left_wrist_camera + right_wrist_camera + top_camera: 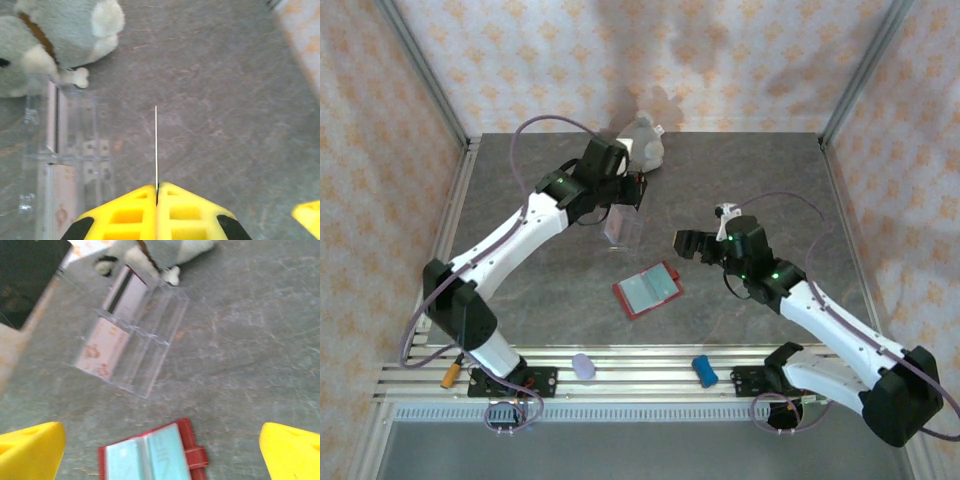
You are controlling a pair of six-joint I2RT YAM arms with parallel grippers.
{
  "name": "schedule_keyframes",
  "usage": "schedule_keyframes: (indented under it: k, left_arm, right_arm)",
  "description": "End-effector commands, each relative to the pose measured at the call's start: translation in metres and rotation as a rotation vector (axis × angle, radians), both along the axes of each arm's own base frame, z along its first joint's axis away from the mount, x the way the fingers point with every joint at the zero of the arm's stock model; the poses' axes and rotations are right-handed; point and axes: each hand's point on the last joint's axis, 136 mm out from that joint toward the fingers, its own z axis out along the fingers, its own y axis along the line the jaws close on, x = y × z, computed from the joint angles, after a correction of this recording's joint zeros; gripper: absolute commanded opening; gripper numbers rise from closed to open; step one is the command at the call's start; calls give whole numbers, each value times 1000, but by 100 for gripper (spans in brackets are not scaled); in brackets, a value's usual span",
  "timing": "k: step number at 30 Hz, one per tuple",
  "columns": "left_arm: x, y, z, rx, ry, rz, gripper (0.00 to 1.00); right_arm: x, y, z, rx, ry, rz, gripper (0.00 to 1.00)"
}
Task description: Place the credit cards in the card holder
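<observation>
1. L gripper (156,192): yellow fingers pressed flat together, pinching one card (156,145) by its near end. Card seen edge-on, upright, colour can't tell. Hangs over bare table (225,100), just beside case
2. Case (65,165): clear, slotted, far-centre of table. At least two more cards (100,347) standing in its slots. Plush toy (50,40) just beyond its far end
3. R gripper (692,243): jaws spread wide, nothing held. Hovers near holder, fingers (35,445) framing it in wrist view
4. Holder (648,289): red, lying open, pale blue pockets up, tab w/ snap on one side. Centre-front of table, apart from L gripper
5. Step, as judged: hand card over to R gripper in mid-air. Tips: keep pinch firm, thin card may twist. Lead w/ free edge into R gripper's open jaws. R gripper prob. best taking card's free end. Release only once R gripper has closed on card
</observation>
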Motion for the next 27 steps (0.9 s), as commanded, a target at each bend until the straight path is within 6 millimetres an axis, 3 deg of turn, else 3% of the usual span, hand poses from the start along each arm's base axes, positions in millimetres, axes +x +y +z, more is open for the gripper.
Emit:
schedule_keyframes:
  k: [1, 5, 10, 18, 19, 22, 27]
  left_arm:
    - [-15, -12, 34, -201, -53, -57, 0]
    - [-41, -15, 49, -315, -67, -120, 0]
    - [-67, -20, 66, -458, -87, -191, 0]
    - [-90, -31, 75, -614, -64, -284, 0]
    - [-90, -31, 74, -614, -59, -281, 0]
    - [-93, -30, 75, -635, -55, -282, 0]
    - [-96, -32, 84, -684, -68, -298, 0]
  right_arm:
    - [-4, 10, 40, 142, -85, 39, 99]
    - [-9, 15, 62, 232, -123, 60, 99]
    - [-17, 36, 84, 403, -206, 179, 100]
    - [-33, 60, 114, 623, -171, 355, 97]
    - [-34, 61, 119, 650, -168, 364, 93]
    - [-34, 62, 132, 729, -165, 376, 66]
    - [-27, 57, 135, 779, -156, 320, 56]
